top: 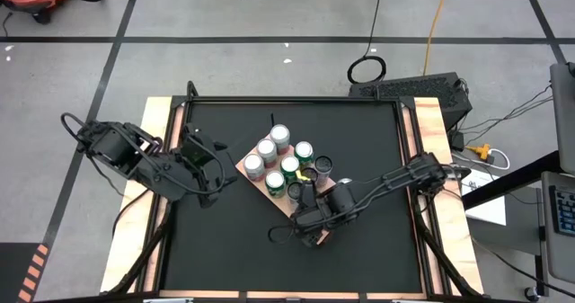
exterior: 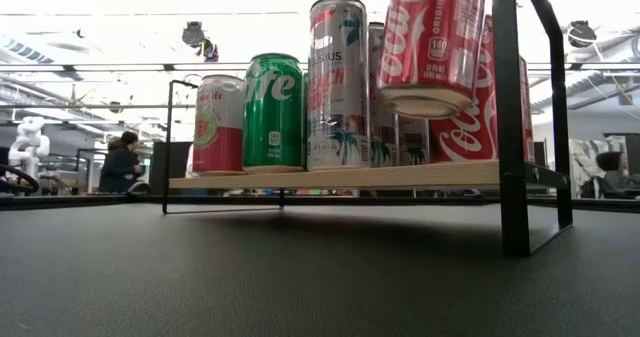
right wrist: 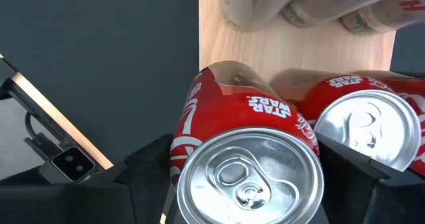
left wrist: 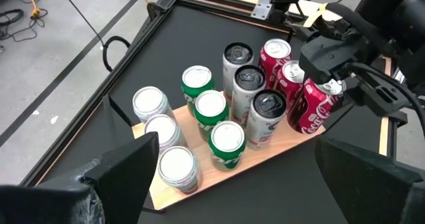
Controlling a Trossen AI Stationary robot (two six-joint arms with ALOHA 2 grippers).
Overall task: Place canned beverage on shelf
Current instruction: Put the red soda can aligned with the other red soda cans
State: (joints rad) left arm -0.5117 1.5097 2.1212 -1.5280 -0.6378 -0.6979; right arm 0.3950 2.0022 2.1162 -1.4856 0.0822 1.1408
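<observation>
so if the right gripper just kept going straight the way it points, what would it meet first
Probably the bare wood of the shelf. The right gripper, jaws around a tilted red cola can, points down at the board beside another red can; depth is unclear.

left arm (top: pixel 135 159): black, boxy jointed segments, thin black cable looping off its rear | right arm (top: pixel 395 179): black, slimmer links, dark cable along it | left gripper (left wrist: pixel 232 177) fingers (left wrist: pixel 126 164): broad matte-black pads | right gripper (right wrist: pixel 249 177) fingers (right wrist: pixel 143 167): matte black, angular
</observation>
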